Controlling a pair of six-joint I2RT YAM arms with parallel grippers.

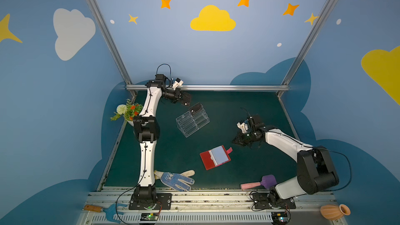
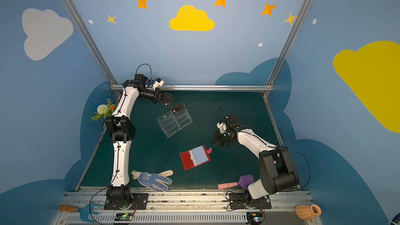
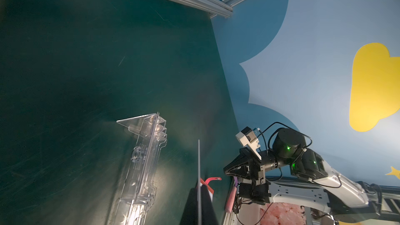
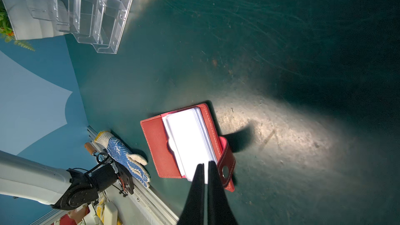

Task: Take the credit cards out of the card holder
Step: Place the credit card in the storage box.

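Credit card (image 1: 186, 104), judged thin, stiff and slick, was edge-pinched in the closed left gripper (image 1: 184, 100), upper centre-left; right gripper (image 4: 205, 166) was closed, empty.

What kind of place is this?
Probably a robot test booth: left arm and right arm bolted to a metal rail, an aluminium frame, cloud-painted walls.

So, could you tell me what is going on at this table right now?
The robot is emptying the red card holder, which lies open on the green table. The left gripper is shut on one dark credit card, held beside the top of the clear acrylic stand. Another card already stands in its top tier. The right gripper is shut and empty, near the holder's strap side.
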